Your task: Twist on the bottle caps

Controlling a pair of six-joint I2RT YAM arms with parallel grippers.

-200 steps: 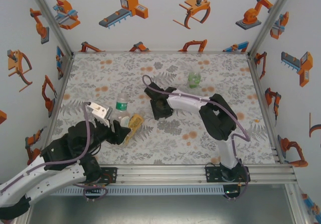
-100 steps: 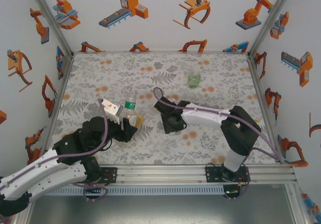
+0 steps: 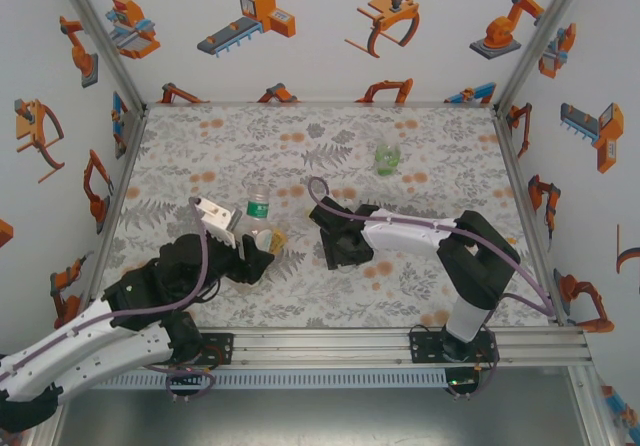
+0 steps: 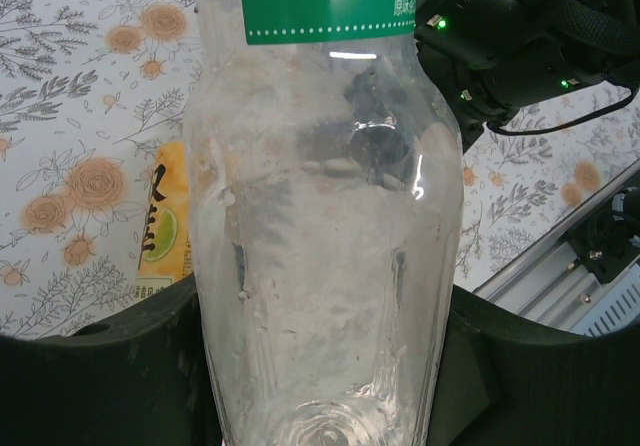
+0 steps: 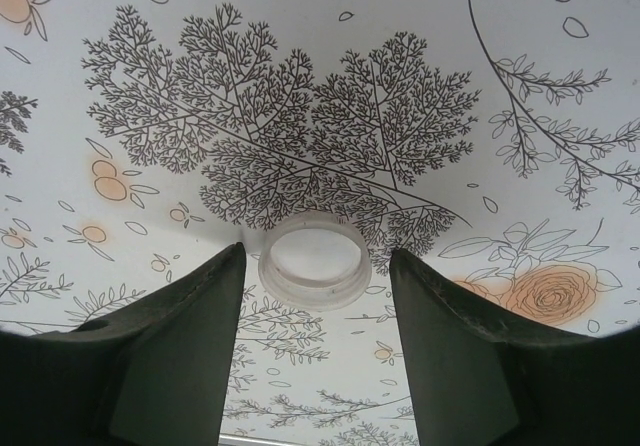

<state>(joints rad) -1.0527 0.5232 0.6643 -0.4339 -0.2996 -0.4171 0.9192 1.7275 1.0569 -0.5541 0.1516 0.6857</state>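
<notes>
The clear bottle (image 3: 258, 209) with its green label (image 4: 320, 1) stands tilted, and my left gripper (image 3: 254, 259) (image 4: 322, 376) is shut on its lower body. The orange-yellow bottle (image 3: 271, 238) (image 4: 160, 231) lies on the mat right beside it. Far back stands the short green bottle (image 3: 387, 156). A whitish bottle cap (image 5: 315, 259) lies open side up on the mat. My right gripper (image 3: 337, 254) (image 5: 315, 271) hangs over it, open, one finger on either side of the cap and neither touching it. The mouth of the clear bottle is out of the wrist view.
The flower-printed mat (image 3: 420, 286) covers the floor between white walls with orange robot prints. The right arm's black wrist (image 4: 500, 26) is close to the held bottle. An aluminium rail (image 3: 400, 344) runs along the near edge.
Over the last second my left gripper has carried the clear bottle right. My right gripper has come nearer and rightward. Little has moved in the last half second.
</notes>
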